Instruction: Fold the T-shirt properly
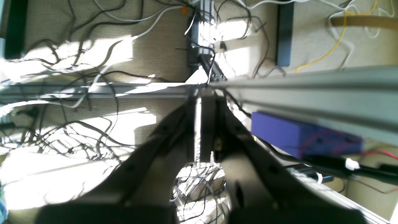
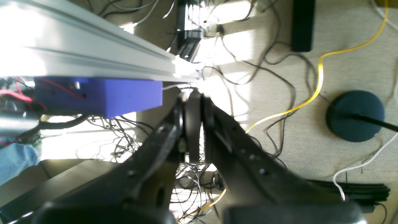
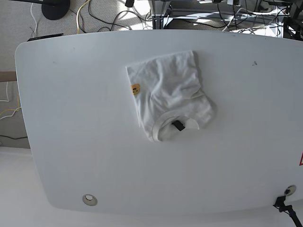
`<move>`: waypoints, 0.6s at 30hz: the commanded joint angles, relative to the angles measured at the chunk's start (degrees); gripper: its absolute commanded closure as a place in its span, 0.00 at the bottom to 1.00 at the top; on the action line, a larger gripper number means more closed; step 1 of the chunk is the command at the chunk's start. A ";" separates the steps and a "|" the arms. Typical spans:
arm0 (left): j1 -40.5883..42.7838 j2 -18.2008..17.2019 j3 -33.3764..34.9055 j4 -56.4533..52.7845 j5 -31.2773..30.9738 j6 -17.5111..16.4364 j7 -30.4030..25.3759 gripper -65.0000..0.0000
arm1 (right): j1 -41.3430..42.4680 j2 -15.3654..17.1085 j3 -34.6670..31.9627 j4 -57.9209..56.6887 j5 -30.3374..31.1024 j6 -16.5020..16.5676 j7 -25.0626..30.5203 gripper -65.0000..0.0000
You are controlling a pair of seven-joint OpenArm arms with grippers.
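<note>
The white T-shirt point(image 3: 170, 94) lies crumpled and roughly folded on the white table point(image 3: 71, 118), a little behind its middle. Its collar faces the near edge, with the black neck label point(image 3: 178, 125) showing. A small yellow bit of print point(image 3: 136, 89) shows at its left edge. Neither arm shows in the base view. My left gripper point(image 1: 203, 124) is shut and empty, seen over the floor beside an aluminium rail point(image 1: 311, 84). My right gripper point(image 2: 192, 124) is shut and empty too, also over the floor. The shirt is in neither wrist view.
Two round holes sit near the table's near edge, at the left point(image 3: 88, 199) and the right point(image 3: 289, 190). Purple boxes point(image 1: 298, 137) point(image 2: 102, 95) hang under the rails. Tangled cables and a dark round stand base point(image 2: 354, 115) lie on the carpet.
</note>
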State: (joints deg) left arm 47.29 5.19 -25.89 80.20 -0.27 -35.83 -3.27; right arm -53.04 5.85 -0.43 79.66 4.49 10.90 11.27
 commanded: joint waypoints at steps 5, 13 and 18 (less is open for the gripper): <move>-9.00 -4.44 0.44 -19.50 -0.12 -0.08 -0.38 1.00 | 12.20 -1.06 -0.06 -19.75 -0.05 0.23 1.44 1.00; -19.20 -5.15 0.88 -35.76 8.76 -0.08 -0.38 1.00 | 20.90 -1.32 -0.15 -32.14 -0.14 0.23 1.35 1.00; -25.62 -5.23 0.88 -46.93 13.59 4.23 -0.38 1.00 | 26.27 -1.32 -0.15 -40.58 -0.14 0.31 1.35 1.00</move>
State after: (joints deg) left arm 21.41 0.27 -24.93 34.44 12.69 -32.53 -2.92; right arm -26.76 4.47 -0.69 40.32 4.27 10.66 11.64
